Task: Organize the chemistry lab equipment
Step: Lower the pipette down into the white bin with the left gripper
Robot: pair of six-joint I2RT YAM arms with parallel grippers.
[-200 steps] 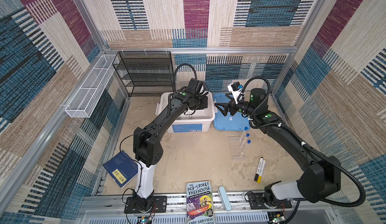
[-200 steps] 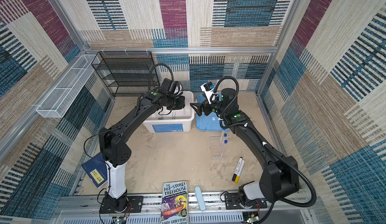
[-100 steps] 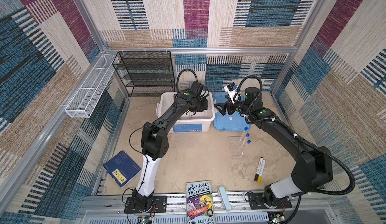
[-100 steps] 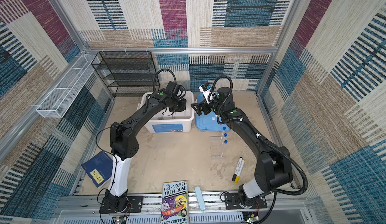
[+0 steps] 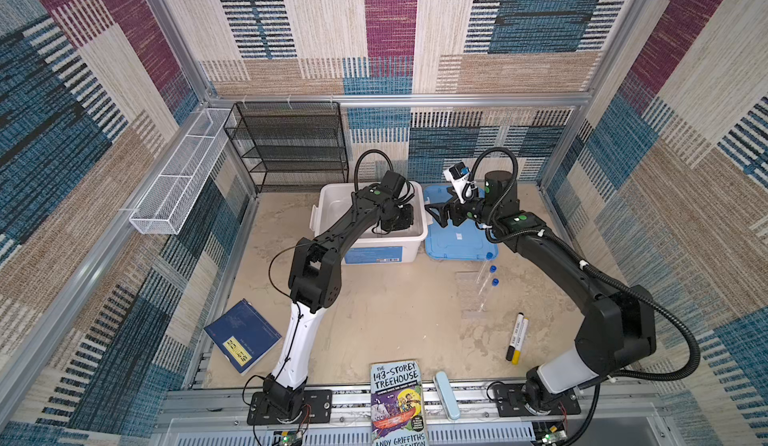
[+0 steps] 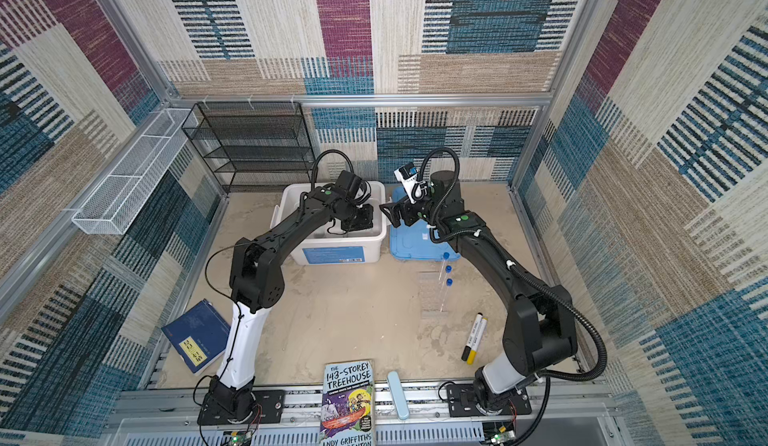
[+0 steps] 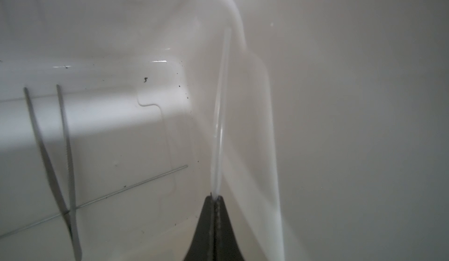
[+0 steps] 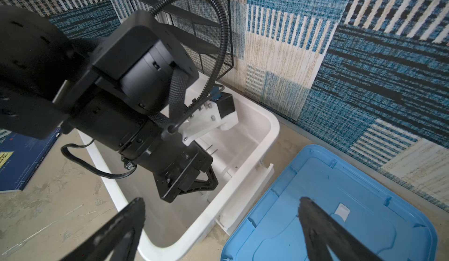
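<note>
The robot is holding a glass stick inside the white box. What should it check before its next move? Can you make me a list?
1. Grip: left gripper shut on the glass stick: ok.
2. Place: stick inside the bin: ok.
3. Room: stick apart from the tweezers lying in the bin: ok.
4. Far end of the stick resting on the bin wall: cannot tell.
5. Helper: right gripper open, empty, outside the bin: ok.
6. Everything packed: not ok, the tubes are out on the table.
</note>
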